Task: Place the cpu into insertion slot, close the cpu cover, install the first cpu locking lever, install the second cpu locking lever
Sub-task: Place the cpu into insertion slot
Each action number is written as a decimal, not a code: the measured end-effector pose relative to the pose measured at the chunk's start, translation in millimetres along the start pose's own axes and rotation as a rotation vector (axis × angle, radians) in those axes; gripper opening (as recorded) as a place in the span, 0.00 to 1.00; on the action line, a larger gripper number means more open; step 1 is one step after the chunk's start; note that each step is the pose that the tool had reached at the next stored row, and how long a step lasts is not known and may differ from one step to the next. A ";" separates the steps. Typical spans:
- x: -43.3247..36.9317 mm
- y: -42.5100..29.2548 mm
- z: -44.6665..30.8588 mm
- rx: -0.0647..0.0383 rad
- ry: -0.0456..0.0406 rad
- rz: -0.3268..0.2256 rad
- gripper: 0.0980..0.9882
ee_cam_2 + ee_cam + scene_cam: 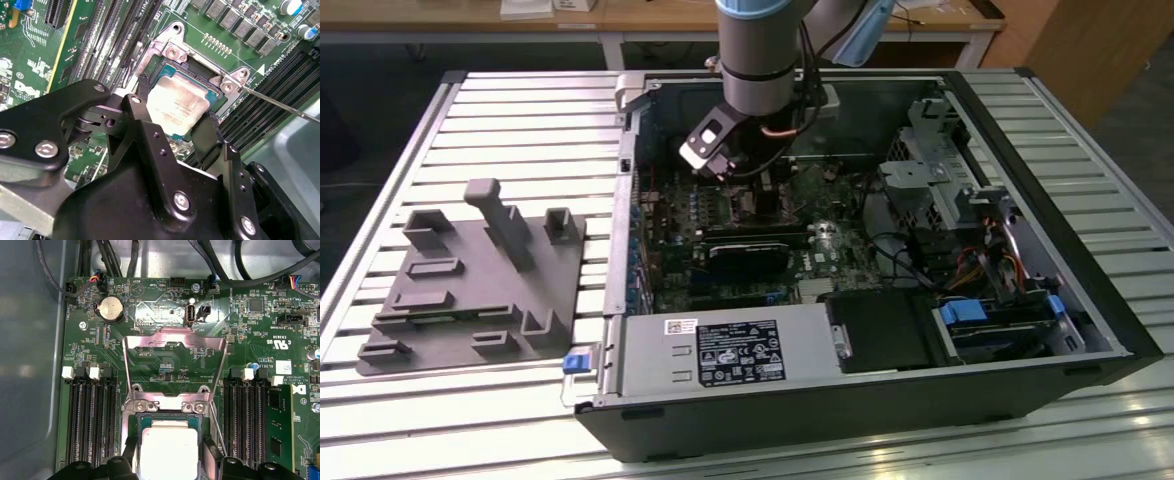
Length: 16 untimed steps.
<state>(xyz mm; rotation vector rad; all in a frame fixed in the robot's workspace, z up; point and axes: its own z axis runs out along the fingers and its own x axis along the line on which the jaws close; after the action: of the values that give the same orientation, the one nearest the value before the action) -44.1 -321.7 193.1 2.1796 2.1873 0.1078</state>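
The cpu (177, 105), a flat square chip with a silvery top, lies in the insertion slot (218, 95) on the green board. My gripper (177, 100) reaches down into the computer case (1014, 110) and straddles the chip, one black finger (143, 87) against each of two opposite edges. In the first wrist view the cpu (167, 450) sits between the same fingers (131, 452). The cpu cover (175, 337), a silver frame, stands swung up and away from the slot. A thin locking lever (280, 102) sticks out beside the slot, unlatched.
Memory slots (92, 425) run along both sides of the socket. A grey fixture block (467, 280) lies on the slatted table at the exterior view's left. The power supply (700, 355), drive bays (947, 180) and cables (981, 265) crowd the case.
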 end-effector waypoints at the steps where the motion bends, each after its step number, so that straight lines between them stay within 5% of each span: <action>1: 0.0 0.1 -0.8 0.000 0.0001 0.000 0.58; 13: 0.1 0.7 -8.1 0.000 0.0002 0.000 0.58; 16: 0.2 0.8 -8.5 0.000 0.0002 0.000 0.49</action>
<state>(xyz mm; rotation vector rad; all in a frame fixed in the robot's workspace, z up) -44.1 -321.7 201.6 2.1796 2.1873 0.1082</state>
